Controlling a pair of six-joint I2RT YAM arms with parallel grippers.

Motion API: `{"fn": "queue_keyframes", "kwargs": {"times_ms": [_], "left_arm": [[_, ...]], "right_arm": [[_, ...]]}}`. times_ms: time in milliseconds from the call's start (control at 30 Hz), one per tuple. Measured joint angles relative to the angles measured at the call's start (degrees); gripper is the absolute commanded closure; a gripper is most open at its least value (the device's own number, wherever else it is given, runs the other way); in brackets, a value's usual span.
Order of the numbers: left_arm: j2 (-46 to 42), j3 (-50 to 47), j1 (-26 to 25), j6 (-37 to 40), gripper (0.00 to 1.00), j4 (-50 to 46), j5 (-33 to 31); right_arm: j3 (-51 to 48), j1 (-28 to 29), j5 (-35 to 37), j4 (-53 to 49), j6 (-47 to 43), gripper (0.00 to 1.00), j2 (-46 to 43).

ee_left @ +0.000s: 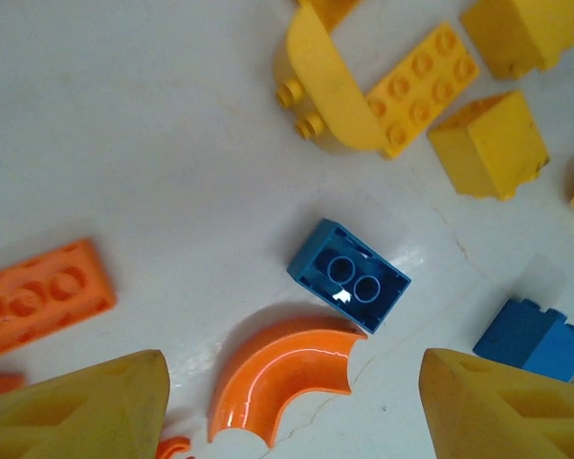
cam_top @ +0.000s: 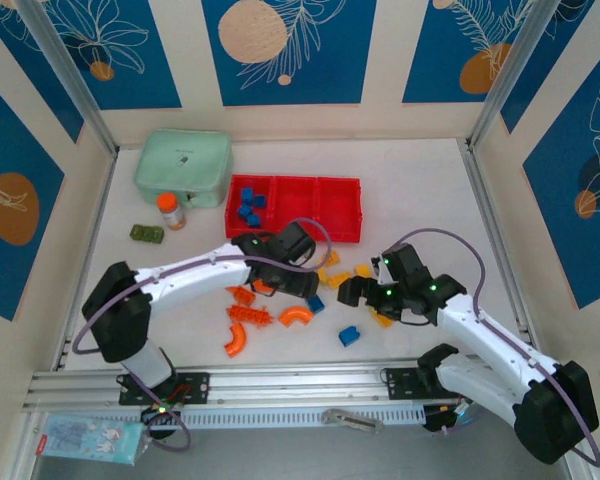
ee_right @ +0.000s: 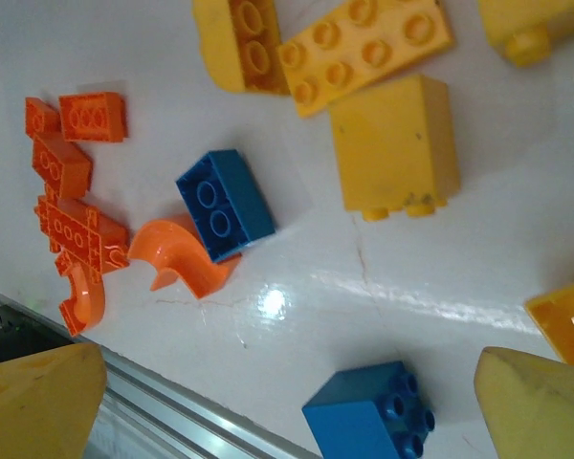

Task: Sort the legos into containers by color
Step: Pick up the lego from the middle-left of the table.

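Observation:
The red tray of containers (cam_top: 340, 210) lies at the back centre, and its left compartment holds blue legos (cam_top: 250, 208). Loose legos are scattered in front of it. My left gripper (ee_left: 292, 421) hangs open above the table. An orange curved lego (ee_left: 287, 382) lies between its yellow fingers (ee_left: 86, 411), and an upside-down blue brick (ee_left: 349, 275) is just beyond. My right gripper (ee_right: 287, 411) is wide open and holds nothing. A blue cube lego (ee_right: 368, 416) sits on the table between its fingertips. Yellow legos (ee_right: 392, 143) and orange ones (ee_right: 77, 172) lie farther out.
A mint green case (cam_top: 183, 165) stands at the back left. An orange-capped bottle (cam_top: 170, 210) and a dark green block (cam_top: 146, 234) are in front of it. A metal rail (cam_top: 280, 385) runs along the near table edge, close to the right gripper.

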Motion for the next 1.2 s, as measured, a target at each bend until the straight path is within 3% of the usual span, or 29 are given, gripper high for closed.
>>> {"fn": "queue_keyframes", "kwargs": {"times_ms": [767,1200], "left_arm": [[17.3,8.9,-4.2,-0.9,0.22,0.7,0.2],[19.5,9.9,-4.6,-0.9,0.34,-0.7,-0.9]], "right_arm": [[-1.0,-4.2,-0.9,-0.9,0.1,0.01,-1.6],[-1.6,-5.4,-2.2,-0.7,-0.5,0.01,-1.6]]}}
